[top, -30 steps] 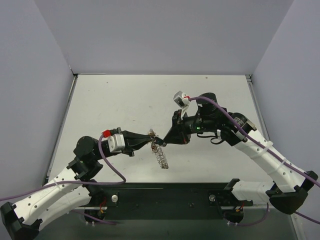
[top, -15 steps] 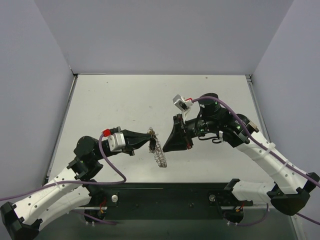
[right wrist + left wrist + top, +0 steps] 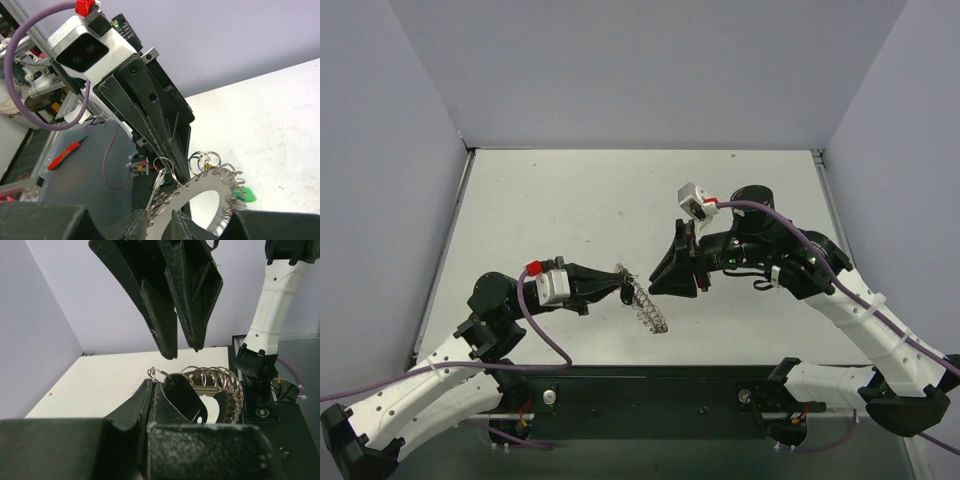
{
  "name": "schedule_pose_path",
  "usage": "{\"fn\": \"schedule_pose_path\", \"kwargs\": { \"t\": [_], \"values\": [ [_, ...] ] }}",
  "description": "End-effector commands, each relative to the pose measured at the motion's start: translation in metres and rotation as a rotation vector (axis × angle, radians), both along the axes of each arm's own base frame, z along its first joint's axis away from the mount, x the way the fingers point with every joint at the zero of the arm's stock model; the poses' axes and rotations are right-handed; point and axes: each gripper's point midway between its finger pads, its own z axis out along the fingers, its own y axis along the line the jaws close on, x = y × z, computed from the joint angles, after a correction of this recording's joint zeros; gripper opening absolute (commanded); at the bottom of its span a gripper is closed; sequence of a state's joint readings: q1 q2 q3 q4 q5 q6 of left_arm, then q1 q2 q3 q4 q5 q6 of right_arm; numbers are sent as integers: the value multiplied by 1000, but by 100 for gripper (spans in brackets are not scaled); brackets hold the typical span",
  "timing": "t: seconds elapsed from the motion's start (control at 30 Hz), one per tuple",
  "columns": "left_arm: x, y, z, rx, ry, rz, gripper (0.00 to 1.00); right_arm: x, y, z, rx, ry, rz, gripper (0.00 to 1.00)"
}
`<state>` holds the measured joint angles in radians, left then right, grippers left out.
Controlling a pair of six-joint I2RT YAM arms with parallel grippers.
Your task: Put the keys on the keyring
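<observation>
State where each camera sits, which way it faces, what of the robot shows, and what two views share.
Top external: above and behind the bases, looking down on the table; left arm and right arm both show.
Left wrist: on the left arm, facing along its shut jaws, which pinch the keyring, towards the right arm's parted jaws.
Right wrist: on the right arm, facing past its own jaws at the keyring and left jaws.
Both wrist views share the keyring.

The keyring [image 3: 646, 304] hangs at the tip of the left pincer [image 3: 622, 289], over the near middle of the desk [image 3: 550, 210]. The right pincer [image 3: 656, 282] is just right of it, slightly farther back.
</observation>
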<state>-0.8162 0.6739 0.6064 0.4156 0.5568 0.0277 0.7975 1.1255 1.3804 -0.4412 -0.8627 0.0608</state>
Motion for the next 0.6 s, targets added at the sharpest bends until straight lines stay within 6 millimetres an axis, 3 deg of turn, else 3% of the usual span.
{"fn": "schedule_pose_path", "kwargs": {
  "t": [0.0, 0.2, 0.57],
  "values": [
    [-22, 5, 35, -71, -89, -82, 0, 5, -4, 30, 92, -194, 55, 28],
    [-33, 2, 31, -46, -47, -155, 0, -12, -5, 31, 180, -251, 209, 33],
    [-40, -1, 30, -27, -29, -208, 0, -21, 0, 21, 196, -273, 234, 41]
  ]
}}
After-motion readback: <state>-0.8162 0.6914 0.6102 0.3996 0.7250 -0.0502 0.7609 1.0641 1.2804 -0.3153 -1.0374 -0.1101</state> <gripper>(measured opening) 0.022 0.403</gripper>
